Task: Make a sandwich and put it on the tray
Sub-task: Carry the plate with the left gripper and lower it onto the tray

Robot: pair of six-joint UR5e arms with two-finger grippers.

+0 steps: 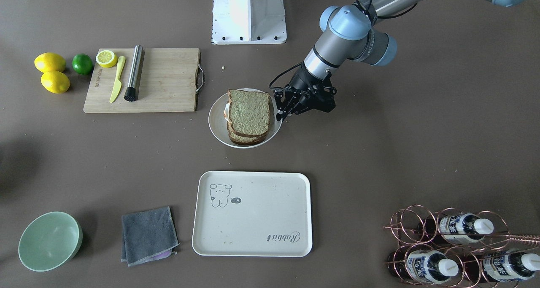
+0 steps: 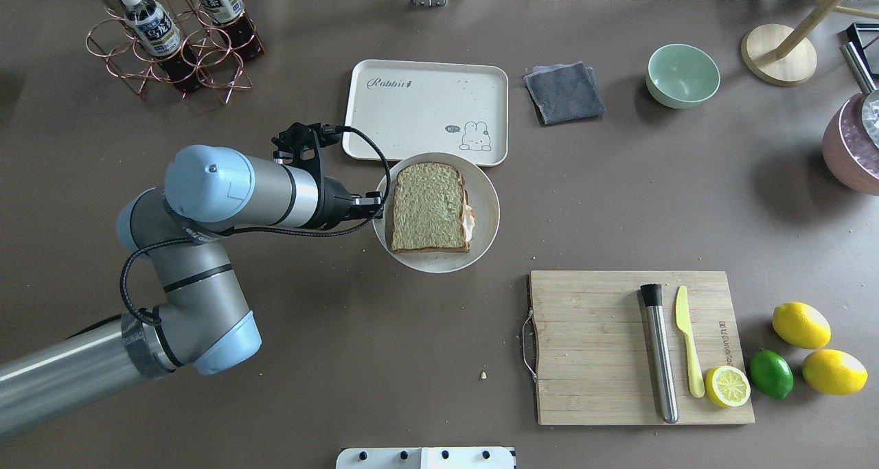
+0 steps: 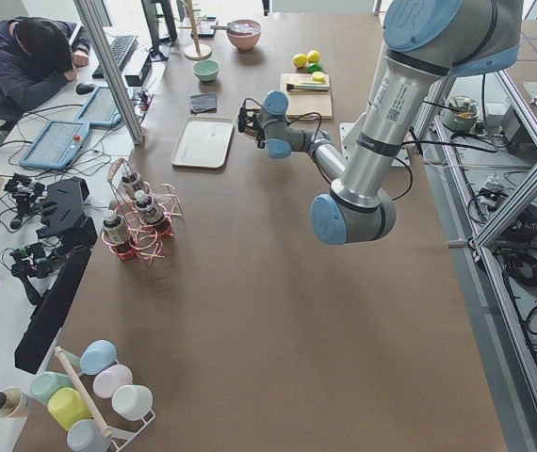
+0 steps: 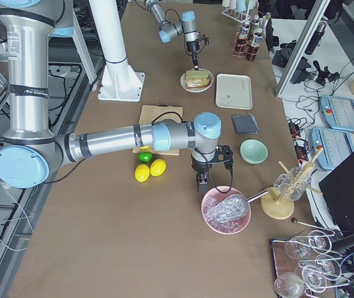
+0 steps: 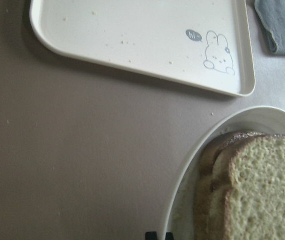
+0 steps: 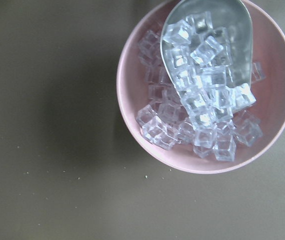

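The sandwich (image 2: 429,208), brown-crusted bread with egg white showing at one side, lies on a small round white plate (image 2: 484,201). My left gripper (image 2: 378,204) is at the plate's rim on the robot's left. In the left wrist view its jaws (image 5: 157,235) are closed together on that rim. The cream tray (image 2: 412,105) with the rabbit drawing lies just beyond the plate, with nothing on it but crumbs. My right gripper (image 4: 199,183) hangs beside a pink bowl of ice (image 6: 207,85); I cannot tell whether it is open or shut.
A wooden cutting board (image 2: 618,345) holds a steel muddler, a yellow knife and a lemon half. Two lemons and a lime (image 2: 770,373) lie beside it. A grey cloth (image 2: 564,91) and a green bowl (image 2: 682,75) are right of the tray, and a copper bottle rack (image 2: 172,36) is left.
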